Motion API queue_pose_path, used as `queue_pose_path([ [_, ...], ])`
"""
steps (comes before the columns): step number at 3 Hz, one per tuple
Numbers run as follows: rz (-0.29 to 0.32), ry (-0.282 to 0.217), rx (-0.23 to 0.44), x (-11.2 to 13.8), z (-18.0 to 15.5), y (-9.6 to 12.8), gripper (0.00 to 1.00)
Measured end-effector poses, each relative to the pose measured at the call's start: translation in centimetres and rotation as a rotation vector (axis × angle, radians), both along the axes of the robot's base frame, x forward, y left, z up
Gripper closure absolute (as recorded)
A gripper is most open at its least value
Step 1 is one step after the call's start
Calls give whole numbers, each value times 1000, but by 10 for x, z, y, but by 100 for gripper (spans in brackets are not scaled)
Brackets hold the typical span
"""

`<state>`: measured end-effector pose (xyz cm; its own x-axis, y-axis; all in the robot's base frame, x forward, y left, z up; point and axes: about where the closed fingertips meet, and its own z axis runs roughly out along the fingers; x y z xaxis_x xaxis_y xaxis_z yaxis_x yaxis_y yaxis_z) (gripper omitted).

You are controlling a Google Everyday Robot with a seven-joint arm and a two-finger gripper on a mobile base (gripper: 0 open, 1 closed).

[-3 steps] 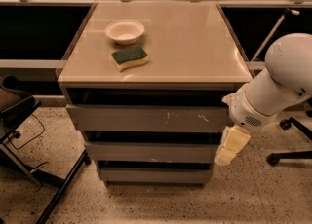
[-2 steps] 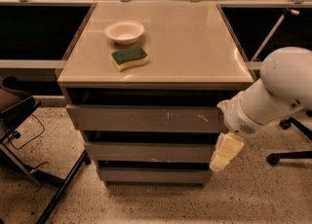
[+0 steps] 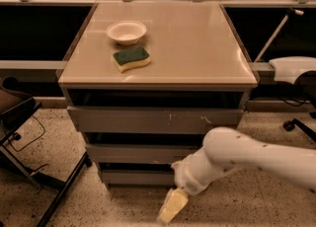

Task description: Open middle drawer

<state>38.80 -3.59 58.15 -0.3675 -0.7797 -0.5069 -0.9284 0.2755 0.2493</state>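
The middle drawer point(image 3: 131, 153) is the second grey, handleless front of the low cabinet, with a small pale chip on its lower edge. It sits about flush with the other fronts. Above it is the drawer front with white scratches point(image 3: 148, 120); below it is the plain bottom front point(image 3: 133, 176). My white arm point(image 3: 247, 159) reaches in from the right across the cabinet's lower right. My gripper point(image 3: 173, 206), pale yellow, hangs near the floor, below and in front of the bottom drawer, apart from the middle drawer.
A white bowl point(image 3: 126, 32) and a green-and-yellow sponge point(image 3: 131, 58) lie on the cabinet's beige top point(image 3: 197, 48). A dark chair point(image 3: 15, 110) with black legs stands at the left. A chair base point(image 3: 296, 125) is at the right. Speckled floor lies in front.
My arm has swung from the cabinet's right side down and left. The gripper has dropped from beside the middle drawer to near the floor in front of the bottom drawer. The drawers have not moved.
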Motion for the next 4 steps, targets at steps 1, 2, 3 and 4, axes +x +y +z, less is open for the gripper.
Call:
queue_pose_path([
  [1,-44,117,59,-17,-83,51,0],
  [2,-93,131,97,-13,-108,63,0],
  [3,-93,131,97,-13,-108,63,0],
  [4,-148,80,145,26,-119,52,0],
])
